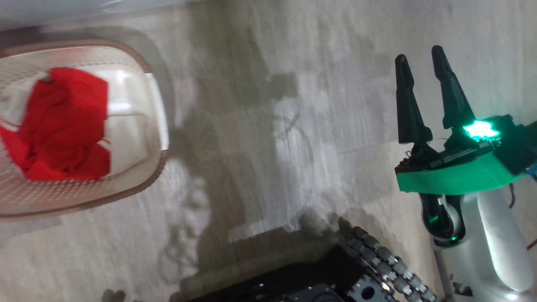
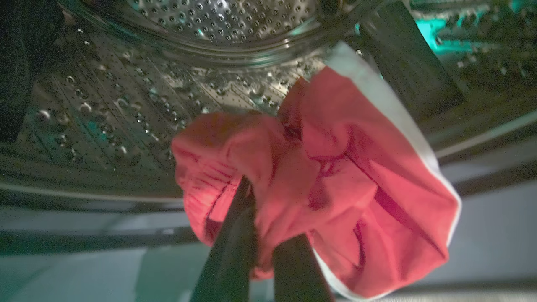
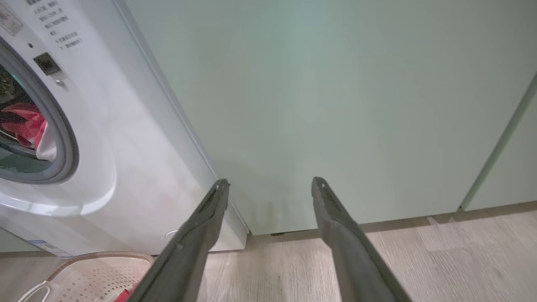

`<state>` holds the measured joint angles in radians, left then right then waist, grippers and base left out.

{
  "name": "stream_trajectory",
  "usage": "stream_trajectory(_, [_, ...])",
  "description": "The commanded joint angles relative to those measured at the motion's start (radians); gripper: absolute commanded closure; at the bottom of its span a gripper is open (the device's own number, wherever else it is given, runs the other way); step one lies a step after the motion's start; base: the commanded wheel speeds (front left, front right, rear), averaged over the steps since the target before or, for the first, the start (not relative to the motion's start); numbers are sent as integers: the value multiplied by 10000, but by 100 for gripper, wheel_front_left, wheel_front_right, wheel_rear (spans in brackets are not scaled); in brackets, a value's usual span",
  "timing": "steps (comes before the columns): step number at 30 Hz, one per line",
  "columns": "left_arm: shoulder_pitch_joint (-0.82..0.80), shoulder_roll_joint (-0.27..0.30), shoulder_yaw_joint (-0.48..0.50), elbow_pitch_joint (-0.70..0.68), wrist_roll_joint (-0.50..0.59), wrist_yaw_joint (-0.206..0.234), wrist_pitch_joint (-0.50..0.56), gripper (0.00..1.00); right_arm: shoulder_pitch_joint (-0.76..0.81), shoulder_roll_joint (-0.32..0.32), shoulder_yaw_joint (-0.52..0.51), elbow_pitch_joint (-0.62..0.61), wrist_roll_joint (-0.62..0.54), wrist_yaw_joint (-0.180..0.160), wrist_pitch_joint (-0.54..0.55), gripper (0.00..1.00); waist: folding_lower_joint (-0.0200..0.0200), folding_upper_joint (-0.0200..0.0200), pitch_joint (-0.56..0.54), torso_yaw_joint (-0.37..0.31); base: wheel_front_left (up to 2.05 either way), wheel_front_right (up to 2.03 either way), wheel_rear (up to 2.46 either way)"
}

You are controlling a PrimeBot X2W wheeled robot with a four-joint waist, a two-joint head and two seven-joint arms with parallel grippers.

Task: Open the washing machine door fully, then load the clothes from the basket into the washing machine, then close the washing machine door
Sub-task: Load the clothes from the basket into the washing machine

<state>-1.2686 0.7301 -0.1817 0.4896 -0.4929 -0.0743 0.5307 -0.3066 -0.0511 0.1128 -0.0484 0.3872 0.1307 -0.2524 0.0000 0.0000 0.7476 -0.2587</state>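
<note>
My left gripper (image 2: 268, 218) is shut on a red garment with white trim (image 2: 319, 176), held at the mouth of the washing machine's perforated steel drum (image 2: 126, 105). In the right wrist view the white washing machine (image 3: 138, 159) stands at left, and the same red cloth (image 3: 25, 123) shows inside its grey-rimmed opening. More red clothes (image 1: 63, 126) lie in the cream basket (image 1: 157, 126) on the floor at the head view's left. My right gripper (image 1: 419, 75) (image 3: 270, 184) hangs open and empty over bare floor, pointing at a pale green cabinet. The door is out of view.
Pale green cabinets (image 3: 335, 105) stand right of the machine, with wood-look floor (image 3: 461, 251) below. The basket rim (image 3: 100, 256) shows near the machine's foot. The robot's dark base (image 1: 319, 281) sits at the bottom of the head view.
</note>
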Motion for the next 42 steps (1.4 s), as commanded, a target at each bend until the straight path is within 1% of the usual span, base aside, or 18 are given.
stream_trajectory(1, [-435, 735, 459, -328, -19, 106, -17, 100, 104, 9, 247, -367, 111, 0, -93, 0, 0, 0, 477, -562, 0, 0, 0])
stream_trajectory(3, [-682, 886, 619, -288, 20, 243, -193, 100, 125, 9, 328, -424, 235, 0, -93, 0, 0, 0, 672, -803, 0, 0, 0])
stream_trajectory(5, [-914, 916, 815, -183, 2, 418, -498, 100, 152, 9, 405, -465, 346, 0, -93, 0, 0, 0, 841, -990, 0, 0, 0])
stream_trajectory(8, [-1273, 959, 1048, -4, 106, 703, -1154, 100, 150, 9, 558, -537, 493, 0, -93, 0, 0, 0, 1084, -1240, 0, 0, 0])
stream_trajectory(12, [-1775, 1088, 1225, 67, 477, 981, -2495, 100, 127, 9, 699, -695, 630, 0, -93, 0, 0, 0, 1387, -1484, 0, 0, 0])
stream_trajectory(14, [-1966, 1112, 1272, 223, 616, 1121, -2969, 100, 130, 9, 742, -736, 677, 0, -93, 0, 0, 0, 1484, -1555, 0, 0, 0])
stream_trajectory(17, [-2054, 1112, 1298, 627, 668, 1165, -3405, 100, 120, 9, 796, -762, 731, 0, -93, 0, 0, 0, 1597, -1597, 0, 0, 0])
stream_trajectory(22, [-2086, 1019, 1357, 1164, 501, 1067, -3680, 100, 71, 9, 810, -760, 762, 0, -93, 0, 0, 0, 1654, -1579, 0, 0, 0])
stream_trajectory(23, [-2066, 993, 1357, 1280, 481, 1043, -3778, 88, 43, 9, 803, -748, 761, 0, -93, 0, 0, 0, 1648, -1559, 0, 0, 0])
stream_trajectory(25, [-2030, 914, 1333, 1449, 451, 953, -4063, 3, -20, 9, 779, -750, 731, 0, -93, 0, 0, 0, 1606, -1501, 0, 0, 0])
stream_trajectory(26, [-1997, 850, 1320, 1537, 435, 911, -4241, 0, -43, 9, 746, -749, 701, 0, -93, 0, 0, 0, 1560, -1448, 0, 0, 0])
stream_trajectory(30, [-1587, 573, 1244, 1730, 394, 705, -5123, 0, -98, 9, 580, -694, 462, 0, -93, 0, 0, 0, 1153, -1154, 0, 0, 0])
stream_trajectory(33, [-867, 184, 1227, 1634, 298, 664, -5877, 0, -57, 9, 392, -609, 232, 0, -93, 0, 0, 0, 644, -801, 0, 0, 0])
stream_trajectory(35, [-179, -132, 1259, 1461, 197, 725, -6374, 0, 2, 9, 253, -534, 41, 0, -93, 0, 0, 0, 260, -525, 0, 0, 0])
stream_trajectory(39, [1551, -922, 1222, 618, -44, 816, -7171, 0, 127, 9, -4, -365, -401, 0, -93, 0, 0, 0, -531, 61, 0, 0, 0])
stream_trajectory(42, [2985, -1450, 1212, -449, -149, 1068, -7485, 0, 228, 9, -185, -197, -689, 0, -93, 0, 0, 0, -1080, 468, 0, 0, 0])
